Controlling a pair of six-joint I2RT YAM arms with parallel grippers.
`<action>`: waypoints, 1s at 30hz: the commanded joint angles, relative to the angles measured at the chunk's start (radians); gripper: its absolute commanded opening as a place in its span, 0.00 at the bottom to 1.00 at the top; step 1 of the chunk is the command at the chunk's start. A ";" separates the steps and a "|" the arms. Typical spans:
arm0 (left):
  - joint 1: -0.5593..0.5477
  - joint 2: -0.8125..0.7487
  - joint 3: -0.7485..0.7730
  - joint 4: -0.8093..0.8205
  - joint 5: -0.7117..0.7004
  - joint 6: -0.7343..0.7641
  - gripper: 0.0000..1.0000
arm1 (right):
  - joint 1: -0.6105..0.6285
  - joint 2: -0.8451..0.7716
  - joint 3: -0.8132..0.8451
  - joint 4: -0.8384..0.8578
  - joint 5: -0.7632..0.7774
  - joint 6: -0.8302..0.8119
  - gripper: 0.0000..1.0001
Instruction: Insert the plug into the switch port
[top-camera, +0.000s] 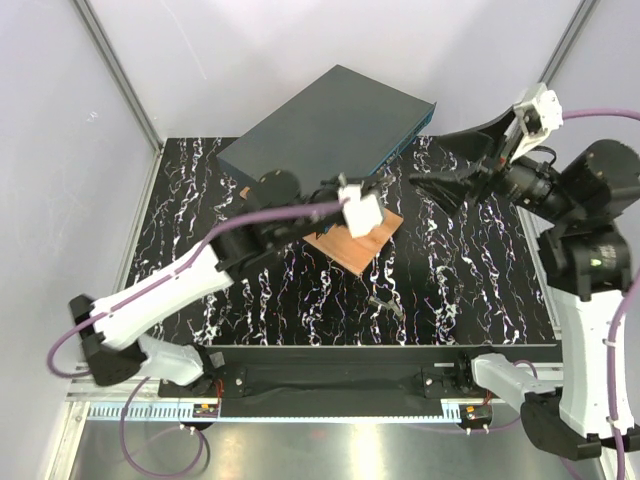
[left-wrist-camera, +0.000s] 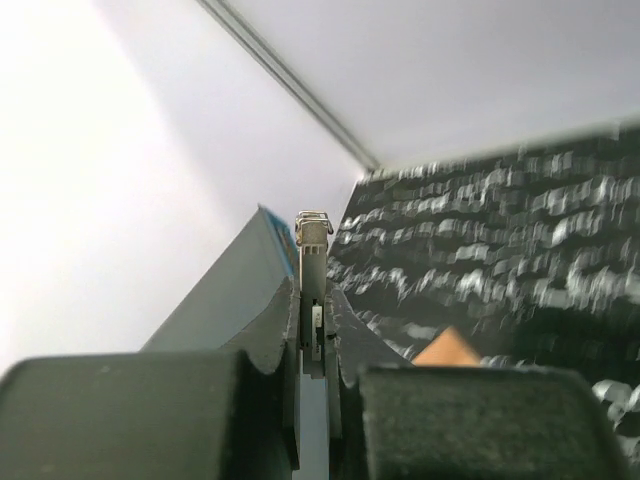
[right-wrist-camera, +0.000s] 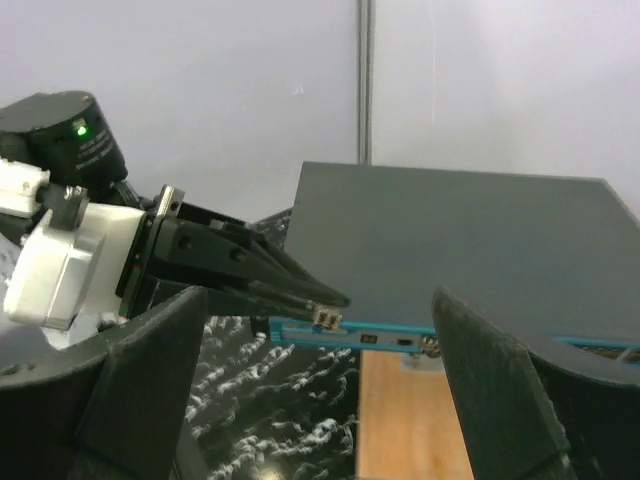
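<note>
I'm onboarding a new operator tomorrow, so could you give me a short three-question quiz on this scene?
1. What flat brown thing lies along the port face of the switch?
2. True or false: the right gripper is shut.
3. The plug is: A) in the right gripper B) in the left gripper C) on top of the switch.

Key:
1. The wooden board.
2. False; it is open and holds nothing.
3. B
</note>
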 joint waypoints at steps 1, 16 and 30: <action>0.004 -0.141 -0.109 0.057 0.101 0.332 0.00 | 0.001 0.090 0.209 -0.575 -0.129 -0.392 1.00; -0.090 -0.109 -0.107 -0.205 0.062 0.825 0.00 | 0.143 0.306 0.368 -1.091 -0.005 -0.822 0.82; -0.148 -0.080 -0.196 -0.008 -0.178 0.891 0.00 | 0.148 0.111 0.012 -0.835 0.038 -0.729 0.69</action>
